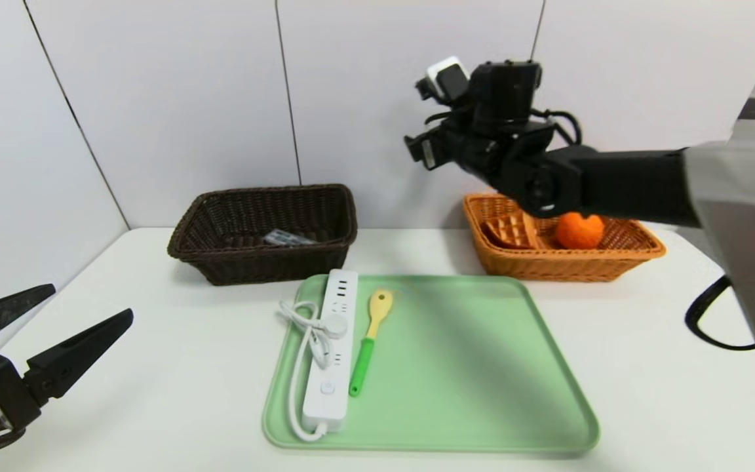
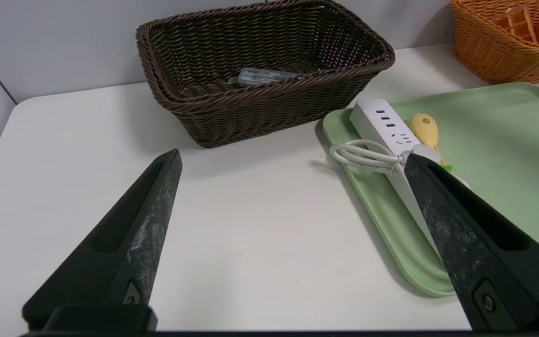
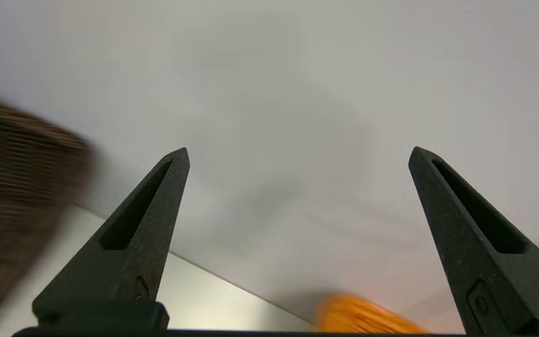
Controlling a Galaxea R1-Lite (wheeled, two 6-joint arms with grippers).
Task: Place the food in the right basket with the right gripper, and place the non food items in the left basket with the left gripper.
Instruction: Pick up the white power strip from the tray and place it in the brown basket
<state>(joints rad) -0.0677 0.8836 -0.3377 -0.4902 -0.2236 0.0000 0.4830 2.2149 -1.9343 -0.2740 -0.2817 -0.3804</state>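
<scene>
Orange [image 1: 579, 231] inside right basket [image 1: 613, 262]

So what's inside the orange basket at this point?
The orange basket holds a waffle-like piece and a round orange food item. The right arm crosses above it and hides part of the interior, so anything beneath the arm cannot be seen.
</scene>
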